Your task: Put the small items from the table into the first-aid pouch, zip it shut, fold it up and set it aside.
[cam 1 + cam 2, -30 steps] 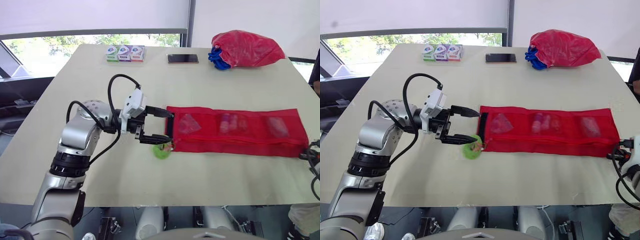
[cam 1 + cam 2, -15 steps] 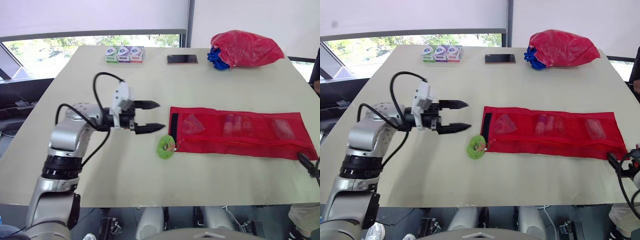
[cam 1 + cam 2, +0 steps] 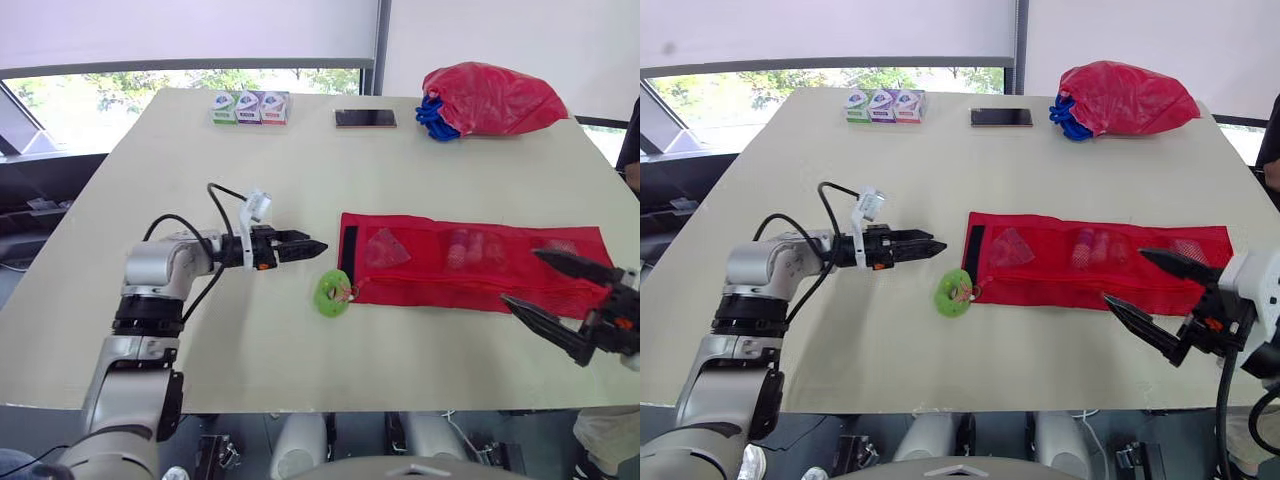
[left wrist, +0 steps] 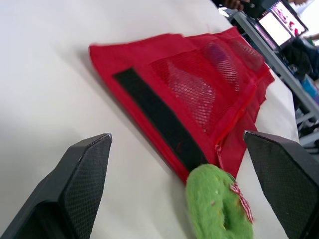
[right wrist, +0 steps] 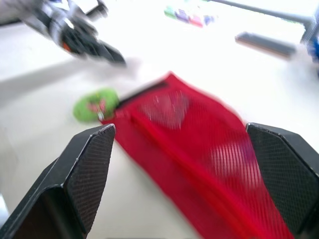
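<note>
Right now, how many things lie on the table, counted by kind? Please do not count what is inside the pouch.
pouch: 1
bag: 1
phone: 1
boxes: 3
ring: 1
Total: 7
</note>
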Controlling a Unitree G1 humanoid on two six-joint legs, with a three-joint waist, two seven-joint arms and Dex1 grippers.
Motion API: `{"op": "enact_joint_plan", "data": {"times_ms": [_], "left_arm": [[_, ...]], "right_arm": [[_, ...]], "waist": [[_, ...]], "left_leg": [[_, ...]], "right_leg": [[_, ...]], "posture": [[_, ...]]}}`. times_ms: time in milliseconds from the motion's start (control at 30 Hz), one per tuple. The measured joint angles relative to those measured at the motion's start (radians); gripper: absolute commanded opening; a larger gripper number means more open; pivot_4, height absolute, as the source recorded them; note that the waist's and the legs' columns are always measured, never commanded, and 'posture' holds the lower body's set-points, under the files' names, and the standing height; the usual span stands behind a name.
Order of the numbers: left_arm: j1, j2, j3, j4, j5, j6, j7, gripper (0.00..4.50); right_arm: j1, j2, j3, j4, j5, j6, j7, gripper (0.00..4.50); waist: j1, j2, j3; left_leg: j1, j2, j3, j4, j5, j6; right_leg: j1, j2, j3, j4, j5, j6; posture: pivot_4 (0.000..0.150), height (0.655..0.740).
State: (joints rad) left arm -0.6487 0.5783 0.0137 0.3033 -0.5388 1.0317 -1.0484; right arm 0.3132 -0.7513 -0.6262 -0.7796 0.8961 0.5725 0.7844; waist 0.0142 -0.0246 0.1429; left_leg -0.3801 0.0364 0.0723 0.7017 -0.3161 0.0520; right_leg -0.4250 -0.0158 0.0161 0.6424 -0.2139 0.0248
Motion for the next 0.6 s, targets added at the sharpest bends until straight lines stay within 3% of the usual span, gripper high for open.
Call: {"op": "enact_joint_plan", "data": {"times_ms": [333,600], "left_arm": [[-0.121,-0.103,-0.024,0.131,-0.006,0.182,0.103,4.50],[-0.141,-0.114,-0.019,0.197,-0.065,0.336,0.040,4.50]], "right_arm": [[-0.213,-0.061,0.189,-0.030,0.057,0.020,-0.072,4.48],[-0.251,-0.058,0.242,-0.024,0.052,0.013,-0.079,4.48]], "waist": [[0.000,-0.001,0.000],[0.001,0.000,-0.001]], "left_leg": [[0.001,0.000,0.000,0.000,0.000,0.000],[0.001,-0.001,-0.001,0.000,0.000,0.000]], "right_leg": [[0.001,0.000,0.000,0.000,0.000,0.000],[0.002,-0.001,0.000,0.000,0.000,0.000]], "posture": [[0.150,0.7400],[0.150,0.7400]]}}
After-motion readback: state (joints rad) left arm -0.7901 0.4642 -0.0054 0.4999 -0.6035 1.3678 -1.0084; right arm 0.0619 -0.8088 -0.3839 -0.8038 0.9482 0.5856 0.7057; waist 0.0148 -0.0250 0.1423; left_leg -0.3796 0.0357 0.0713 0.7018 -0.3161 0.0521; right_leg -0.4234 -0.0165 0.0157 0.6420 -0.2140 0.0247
